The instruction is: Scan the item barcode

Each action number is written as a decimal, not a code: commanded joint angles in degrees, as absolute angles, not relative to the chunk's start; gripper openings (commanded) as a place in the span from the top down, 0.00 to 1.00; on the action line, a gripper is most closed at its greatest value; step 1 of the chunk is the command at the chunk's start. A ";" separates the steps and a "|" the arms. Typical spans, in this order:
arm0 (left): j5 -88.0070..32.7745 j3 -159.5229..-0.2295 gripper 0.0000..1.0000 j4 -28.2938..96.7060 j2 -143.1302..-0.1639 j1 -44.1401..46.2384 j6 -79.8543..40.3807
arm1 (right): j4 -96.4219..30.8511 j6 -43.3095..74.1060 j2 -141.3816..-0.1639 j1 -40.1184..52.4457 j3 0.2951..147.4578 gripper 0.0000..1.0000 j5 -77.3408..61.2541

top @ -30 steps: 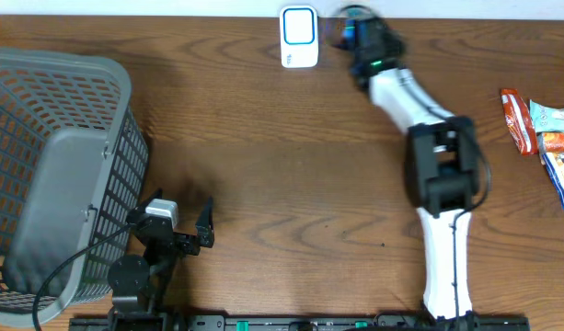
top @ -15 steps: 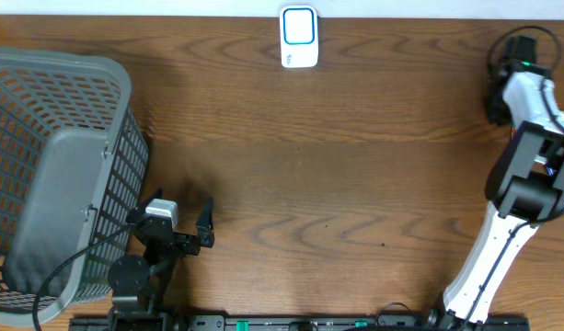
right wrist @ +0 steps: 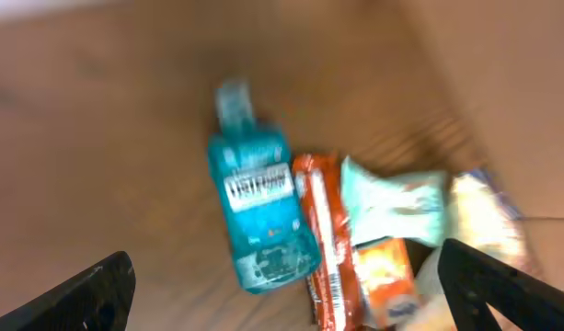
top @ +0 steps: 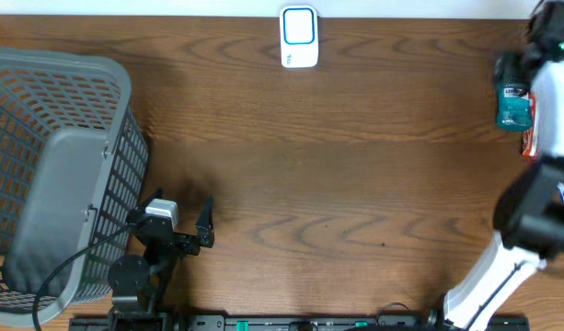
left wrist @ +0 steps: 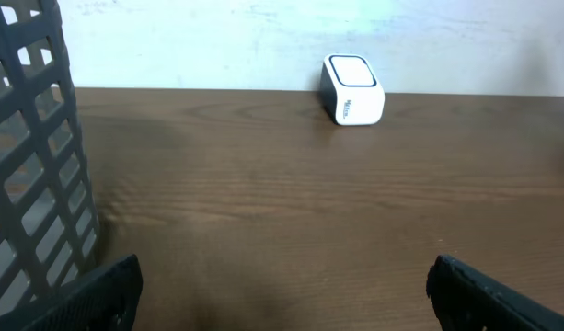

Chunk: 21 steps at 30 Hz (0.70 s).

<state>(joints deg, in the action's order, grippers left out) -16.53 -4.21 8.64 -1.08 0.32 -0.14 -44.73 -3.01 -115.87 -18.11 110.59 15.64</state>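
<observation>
The blue mouthwash bottle (top: 513,99) is laid flat at the table's (top: 355,165) right edge, just beside a red snack packet (right wrist: 323,230). The jaws of the right gripper (right wrist: 291,280) are spread wide above it, nothing held. The jaws of the left gripper (left wrist: 291,290) are likewise opened wide, empty.

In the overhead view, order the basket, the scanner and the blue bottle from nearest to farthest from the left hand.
From the left hand:
1. Basket, close beside it on the left.
2. Scanner, at the table's far edge, near the middle.
3. Blue bottle, far off at the right edge.
</observation>
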 commanded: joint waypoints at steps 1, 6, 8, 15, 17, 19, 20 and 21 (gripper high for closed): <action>-16.84 -3.16 0.02 9.85 -0.97 0.08 0.21 | -45.41 3.66 -103.48 -17.67 112.64 0.01 7.66; -16.86 -3.16 0.02 9.85 -0.97 0.08 0.21 | -45.69 3.64 -91.77 -17.63 112.64 0.01 6.92; -16.86 -3.16 0.02 9.85 -0.97 0.08 0.21 | -45.76 3.62 -88.14 -17.63 112.64 0.01 6.92; -16.86 -3.16 0.02 9.85 -0.97 0.08 0.21 | -46.13 3.64 -78.52 -17.63 112.64 0.01 6.92; -16.84 -3.16 0.02 9.82 -0.97 0.08 0.21 | -46.13 3.64 -76.64 -17.63 112.64 0.01 6.92; -16.86 -3.16 0.02 9.82 -0.97 0.08 0.21 | -46.15 3.62 -75.22 -17.63 112.64 0.01 6.92; -16.84 -3.16 0.02 9.82 -0.97 0.08 0.21 | -46.15 3.64 -74.59 -17.63 112.64 0.01 6.92; -16.84 -3.16 0.02 9.82 -0.97 0.08 0.21 | -46.17 3.64 -74.00 -17.63 112.64 0.01 6.92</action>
